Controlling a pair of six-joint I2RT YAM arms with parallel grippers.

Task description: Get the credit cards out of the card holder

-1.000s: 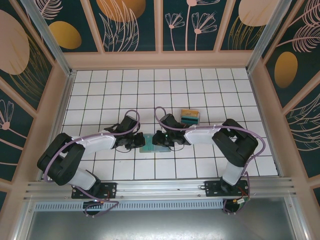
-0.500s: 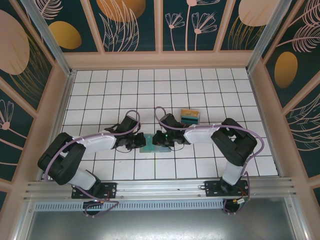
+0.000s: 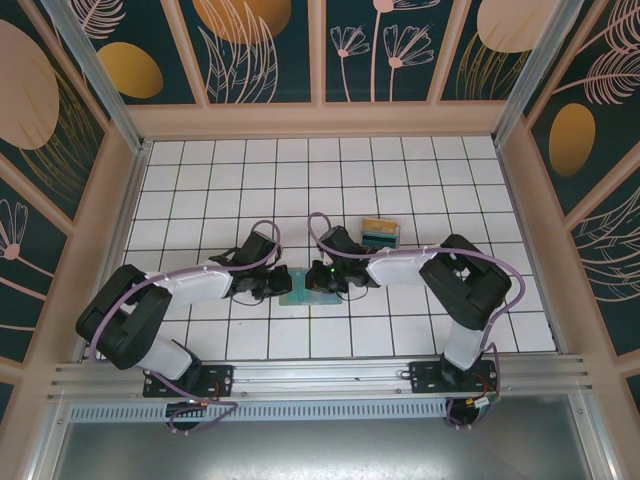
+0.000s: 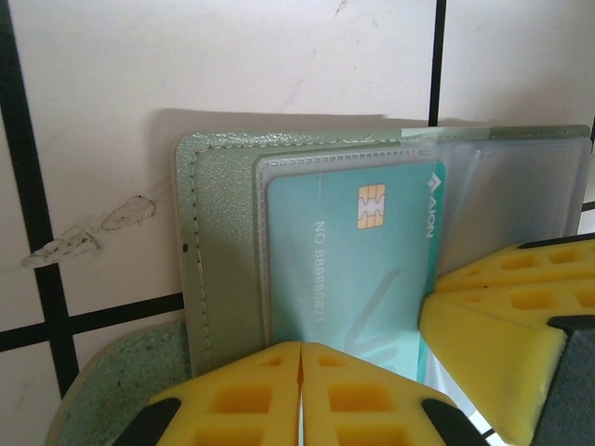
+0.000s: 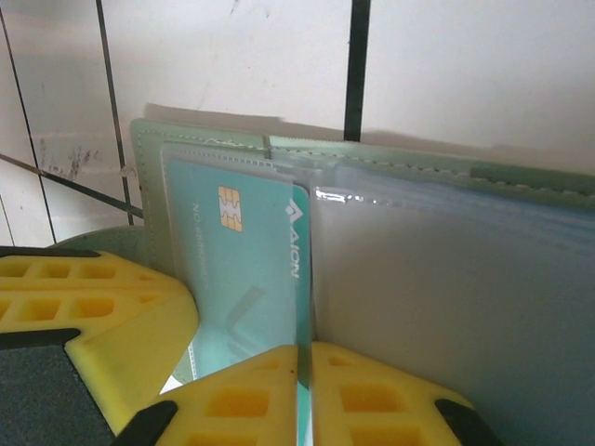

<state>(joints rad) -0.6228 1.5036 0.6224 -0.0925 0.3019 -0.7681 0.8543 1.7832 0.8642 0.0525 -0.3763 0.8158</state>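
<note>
The card holder lies open on the tiles between my two grippers, a grey-green panel with clear sleeves. A teal credit card with a gold chip sits in the left sleeve. My right gripper is shut on that card's right edge, and a teal sliver shows between its yellow fingers. My left gripper is shut, its tips over the lower part of the teal card with nothing seen between them. In the top view, the left gripper and the right gripper nearly meet over the holder.
A small clear tray holding a gold and a teal card stands just beyond the right gripper. The right gripper's fingers crowd the holder's right side. The left gripper's fingers crowd its left. White tiled floor runs to the walls.
My right gripper has closed the last bit onto the teal card. Both arms have hardly moved, and the holder stays in place.
</note>
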